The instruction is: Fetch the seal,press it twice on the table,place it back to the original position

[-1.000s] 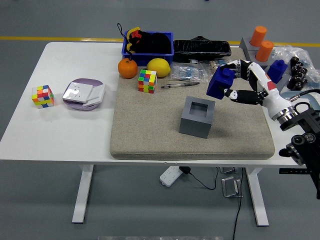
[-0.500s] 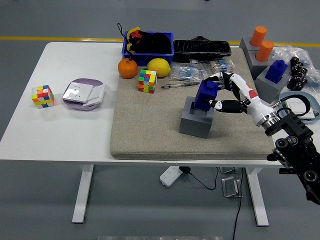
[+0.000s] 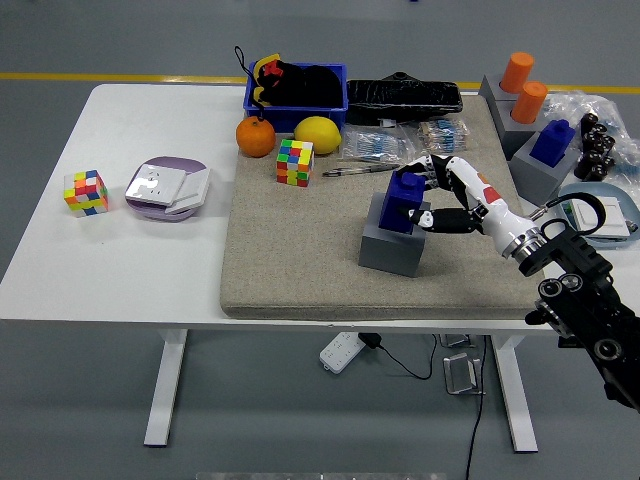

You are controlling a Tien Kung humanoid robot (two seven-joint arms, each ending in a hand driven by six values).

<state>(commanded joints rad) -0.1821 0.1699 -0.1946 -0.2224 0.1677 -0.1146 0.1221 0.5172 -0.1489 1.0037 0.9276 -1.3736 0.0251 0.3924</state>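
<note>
The blue seal (image 3: pixel 404 199) sits down inside the hollow top of the grey square holder (image 3: pixel 391 250) on the beige mat (image 3: pixel 300 260). My right hand (image 3: pixel 432 195) wraps its white fingers around the seal from the right side, thumb low against the front and the other fingers over the top. The black forearm runs off toward the lower right corner. A second blue seal (image 3: pixel 551 141) stands in another grey holder at the right edge. No left arm shows anywhere.
On the mat's far edge lie an orange (image 3: pixel 255 137), a lemon (image 3: pixel 318 134), a colour cube (image 3: pixel 295 162) and a pen (image 3: pixel 360 169). A blue bin (image 3: pixel 296 87) sits behind. Left on the white table are another colour cube (image 3: pixel 85 192) and a purple dish (image 3: pixel 167 187).
My right hand carried the blue seal from the air at the right leftward and down into the grey holder, where it now sits lower than half a second ago.
</note>
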